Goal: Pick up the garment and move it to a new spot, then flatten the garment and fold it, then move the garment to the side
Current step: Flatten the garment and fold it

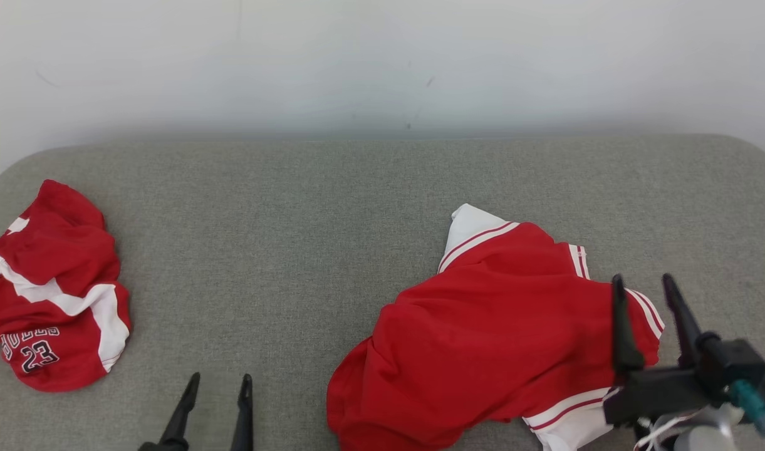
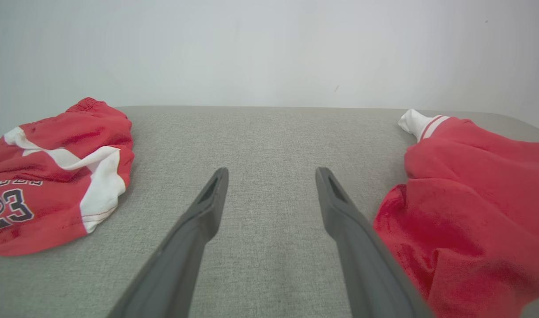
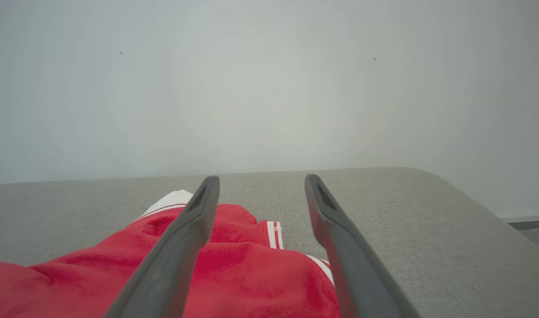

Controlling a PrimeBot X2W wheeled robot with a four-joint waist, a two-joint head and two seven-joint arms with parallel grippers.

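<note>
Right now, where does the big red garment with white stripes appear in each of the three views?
Head view: the red garment lies lower right, partly behind the right end effector.
Left wrist view: the red garment is at the right edge.
Right wrist view: the garment spreads across the lower left, behind the fingers.
Shared landmark: its white corner, at the far end in each view.

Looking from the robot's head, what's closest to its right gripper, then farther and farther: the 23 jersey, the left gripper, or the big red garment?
Starting from the right gripper:
1. big red garment, right by it, on the right side.
2. left gripper, at the bottom, left of the middle.
3. 23 jersey, at the far left edge.
</note>
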